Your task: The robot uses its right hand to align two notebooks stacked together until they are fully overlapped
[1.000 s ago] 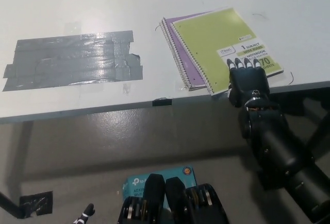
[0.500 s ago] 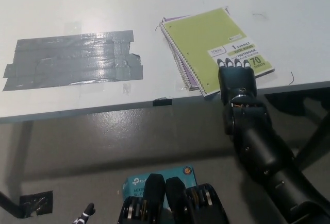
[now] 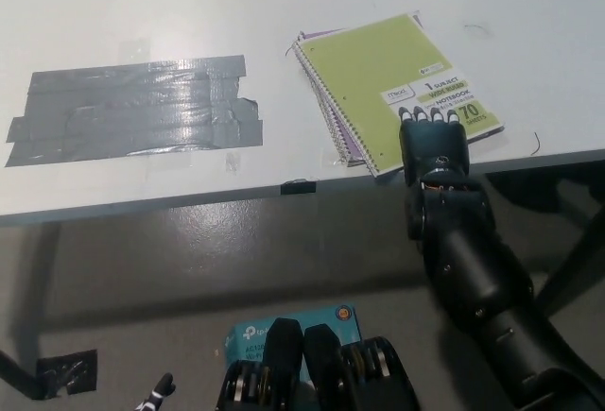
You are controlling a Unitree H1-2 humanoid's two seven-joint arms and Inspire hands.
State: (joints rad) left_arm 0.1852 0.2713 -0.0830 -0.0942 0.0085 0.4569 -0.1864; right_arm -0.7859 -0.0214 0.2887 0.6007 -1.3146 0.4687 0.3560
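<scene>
A lime-green spiral notebook [image 3: 392,76] lies on a purple notebook [image 3: 333,118], of which only a thin strip shows along the left, spiral side. Both rest near the front edge of the white table [image 3: 284,14]. My black right hand [image 3: 433,149] lies flat on the green cover's near corner, fingers stretched out and close together, holding nothing. My black left hand [image 3: 156,394] shows only as a small tip at the bottom left.
A large patch of grey duct tape [image 3: 132,109] covers the table's left part. A small black mark [image 3: 297,186] sits on the front edge. A teal box [image 3: 284,328] lies on the floor below.
The green notebook slid left under my right hand a second ago, covering most of the purple one. In the last half second nothing visibly moved.
</scene>
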